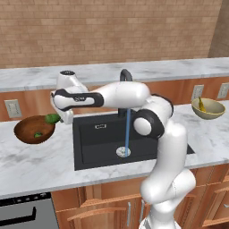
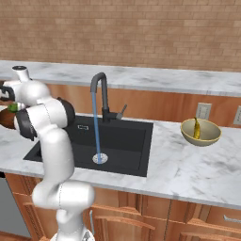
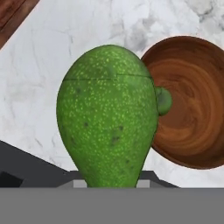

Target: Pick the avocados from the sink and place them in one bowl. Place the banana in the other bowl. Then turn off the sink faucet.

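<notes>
Gripping an avocado (image 3: 107,116), your claw (image 1: 57,118) is clenched on it and hanging just beside the right rim of the brown bowl (image 1: 27,129), at the sink's (image 1: 103,152) left edge. You are seeing the fruit poking out green past the hand in the left base view, above the rim. A second avocado (image 1: 38,134) is lying inside the brown bowl; in the hand view it is peeking out from behind the held one. The banana (image 2: 196,129) is resting in the pale bowl (image 2: 207,137), which is sitting on the marble table (image 2: 188,169) well to the right of the sink. Water (image 2: 96,127) is running in a thin blue stream from the faucet (image 2: 100,94) down onto the silver drain (image 2: 100,158)
</notes>
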